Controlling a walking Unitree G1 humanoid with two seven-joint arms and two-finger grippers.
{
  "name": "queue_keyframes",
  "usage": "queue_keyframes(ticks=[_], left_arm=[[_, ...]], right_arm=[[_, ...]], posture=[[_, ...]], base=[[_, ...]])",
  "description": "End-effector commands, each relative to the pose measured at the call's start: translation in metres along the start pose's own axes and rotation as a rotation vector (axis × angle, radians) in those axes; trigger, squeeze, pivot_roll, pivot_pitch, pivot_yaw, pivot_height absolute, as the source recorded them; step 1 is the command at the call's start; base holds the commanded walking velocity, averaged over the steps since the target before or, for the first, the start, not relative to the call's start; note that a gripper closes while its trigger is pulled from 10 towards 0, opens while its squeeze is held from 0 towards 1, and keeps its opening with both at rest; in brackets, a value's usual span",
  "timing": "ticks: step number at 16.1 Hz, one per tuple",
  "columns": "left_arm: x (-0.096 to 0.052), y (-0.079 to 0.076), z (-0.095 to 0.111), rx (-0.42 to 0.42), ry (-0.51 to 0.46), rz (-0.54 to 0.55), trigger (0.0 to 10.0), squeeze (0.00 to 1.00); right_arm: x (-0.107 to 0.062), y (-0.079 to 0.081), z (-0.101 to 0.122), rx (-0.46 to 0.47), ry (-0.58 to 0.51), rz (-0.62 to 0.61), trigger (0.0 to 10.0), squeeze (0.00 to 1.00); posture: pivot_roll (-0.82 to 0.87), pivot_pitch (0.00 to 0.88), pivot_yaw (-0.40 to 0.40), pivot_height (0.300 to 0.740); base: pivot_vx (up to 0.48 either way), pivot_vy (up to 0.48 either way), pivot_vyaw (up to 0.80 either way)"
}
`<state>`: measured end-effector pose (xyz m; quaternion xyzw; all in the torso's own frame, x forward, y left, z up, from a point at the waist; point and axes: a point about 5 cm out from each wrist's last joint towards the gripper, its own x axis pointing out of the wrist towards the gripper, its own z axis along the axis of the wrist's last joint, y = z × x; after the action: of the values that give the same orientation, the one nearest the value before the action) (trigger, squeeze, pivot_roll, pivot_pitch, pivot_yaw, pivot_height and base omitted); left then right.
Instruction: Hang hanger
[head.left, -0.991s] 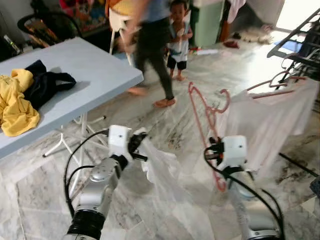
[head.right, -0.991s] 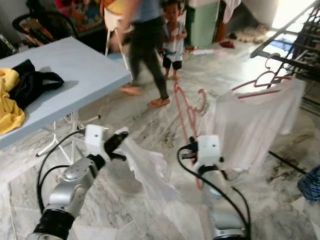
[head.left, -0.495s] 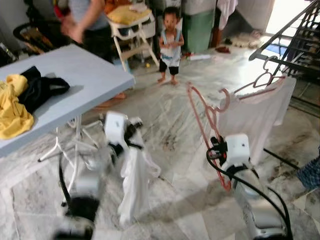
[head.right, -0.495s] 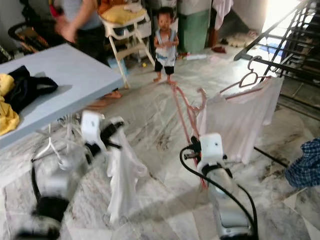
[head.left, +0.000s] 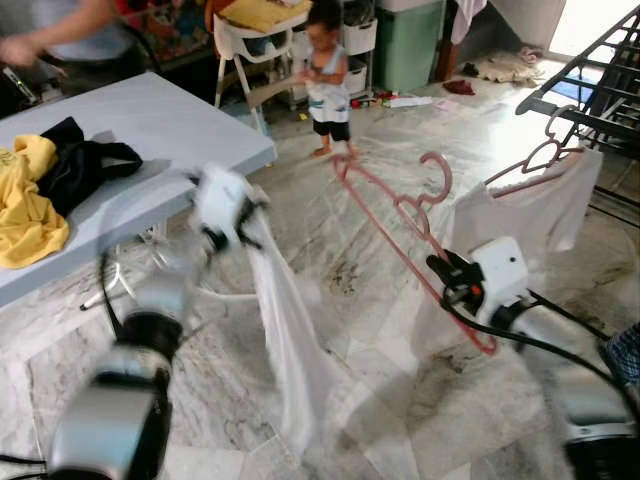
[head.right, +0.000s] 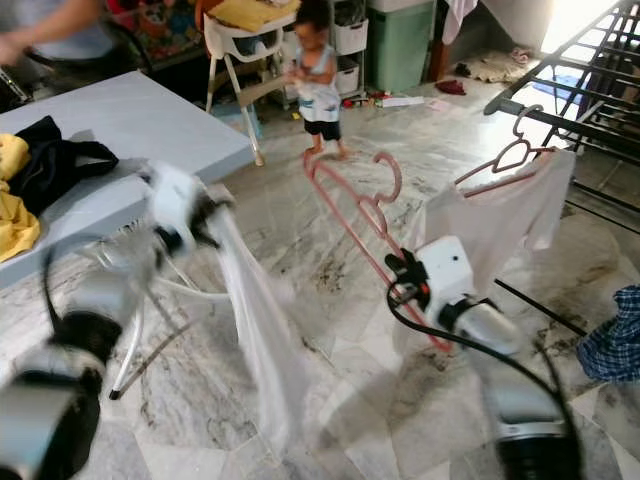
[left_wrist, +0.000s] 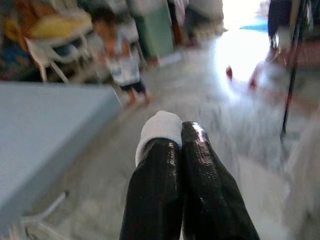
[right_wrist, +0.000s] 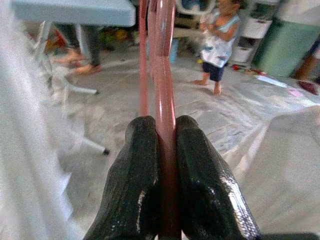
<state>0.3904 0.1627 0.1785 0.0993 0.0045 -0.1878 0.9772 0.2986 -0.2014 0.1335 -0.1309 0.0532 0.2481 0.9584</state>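
My right gripper (head.left: 447, 272) is shut on one shoulder of a pink plastic hanger (head.left: 398, 212), which slants up and to the left over the floor; the right wrist view shows the hanger (right_wrist: 163, 75) pinched between both fingers (right_wrist: 142, 165). My left gripper (head.left: 247, 214) is raised near the table corner, shut on a white garment (head.left: 292, 345) that hangs long toward the floor. The left wrist view shows a white fold of the garment (left_wrist: 159, 127) at the closed fingertips (left_wrist: 200, 150).
A grey table (head.left: 160, 125) at left carries a yellow garment (head.left: 30, 215) and a black garment (head.left: 85, 165). At right a drying rack (head.left: 590, 85) holds a white shirt (head.left: 530, 215) on another pink hanger. A child (head.left: 325, 75) stands ahead, and a person (head.left: 60, 30) behind the table.
The left arm has risen, blurred, and the white garment now hangs out long. The pink hanger tilts further left. The person moved behind the table; the camera has shifted.
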Motion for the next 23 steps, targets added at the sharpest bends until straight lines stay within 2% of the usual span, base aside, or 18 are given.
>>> queue_keyframes(ticks=[1, 3, 4, 6, 7, 8, 10, 12, 15, 17, 18, 20, 23], left_arm=[[0.000, 0.009, 0.010, -0.002, -0.044, 0.003, 10.0, 0.00], [0.000, 0.018, 0.011, 0.045, -0.022, 0.035, 10.0, 0.00], [-0.001, 0.028, 0.010, 0.087, 0.002, 0.124, 10.0, 0.00], [0.000, 0.027, 0.007, 0.088, 0.016, 0.103, 10.0, 0.00], [0.000, 0.023, 0.004, 0.126, 0.016, 0.099, 10.0, 0.00], [0.000, 0.026, 0.000, 0.197, 0.050, 0.168, 10.0, 0.00], [0.001, 0.027, -0.001, 0.168, 0.061, 0.210, 10.0, 0.00], [0.004, 0.024, -0.003, 0.188, 0.072, 0.282, 10.0, 0.00], [0.010, 0.010, -0.006, 0.101, 0.069, 0.288, 10.0, 0.00], [0.013, 0.001, -0.008, 0.092, 0.070, 0.302, 10.0, 0.00], [0.015, -0.007, -0.009, 0.055, 0.068, 0.298, 10.0, 0.00], [0.015, -0.011, -0.012, 0.059, 0.073, 0.300, 10.0, 0.00], [0.014, -0.009, -0.011, 0.036, 0.067, 0.303, 10.0, 0.00]], right_arm=[[-0.002, 0.011, 0.005, -0.019, -0.009, 0.116, 10.0, 0.00], [-0.010, 0.017, 0.001, -0.051, 0.025, 0.226, 10.0, 0.00], [-0.018, 0.019, -0.001, -0.061, 0.056, 0.303, 10.0, 0.00], [-0.026, 0.024, -0.002, -0.023, 0.081, 0.396, 10.0, 0.00], [-0.031, 0.028, -0.005, -0.015, 0.110, 0.457, 10.0, 0.00], [-0.035, 0.032, -0.007, -0.009, 0.135, 0.515, 10.0, 0.00], [-0.037, 0.037, -0.008, 0.012, 0.146, 0.555, 10.0, 0.00], [-0.037, 0.048, -0.010, 0.026, 0.165, 0.603, 10.0, 0.00], [-0.030, 0.071, -0.015, 0.058, 0.184, 0.649, 10.0, 0.00], [-0.025, 0.085, -0.018, 0.067, 0.184, 0.655, 10.0, 0.00], [-0.022, 0.094, -0.020, 0.078, 0.188, 0.659, 10.0, 0.00], [-0.021, 0.100, -0.021, 0.072, 0.191, 0.655, 10.0, 0.00], [-0.017, 0.095, -0.018, 0.064, 0.170, 0.587, 10.0, 0.00]], posture=[[-0.14, 0.066, 0.092, 0.740], [-0.15, 0.064, 0.098, 0.740], [-0.15, 0.066, 0.101, 0.740], [-0.15, 0.067, 0.103, 0.740], [-0.15, 0.069, 0.102, 0.740], [-0.15, 0.070, 0.101, 0.740], [-0.15, 0.072, 0.098, 0.740], [-0.15, 0.069, 0.086, 0.740], [-0.15, 0.068, 0.083, 0.740], [-0.16, 0.072, 0.083, 0.740], [-0.15, 0.075, 0.081, 0.740], [-0.15, 0.078, 0.083, 0.740], [-0.15, 0.076, 0.082, 0.740]], base=[[0.000, 0.000, 0.00], [0.000, 0.000, 0.00], [0.000, 0.000, 0.00], [0.000, 0.000, 0.00], [0.000, 0.000, 0.00], [0.000, 0.000, 0.00], [0.000, 0.000, 0.00], [0.000, 0.000, 0.00], [0.000, 0.000, 0.00], [0.000, 0.000, 0.00], [0.000, 0.000, 0.00], [0.000, 0.000, 0.00], [0.000, 0.000, 0.00]])
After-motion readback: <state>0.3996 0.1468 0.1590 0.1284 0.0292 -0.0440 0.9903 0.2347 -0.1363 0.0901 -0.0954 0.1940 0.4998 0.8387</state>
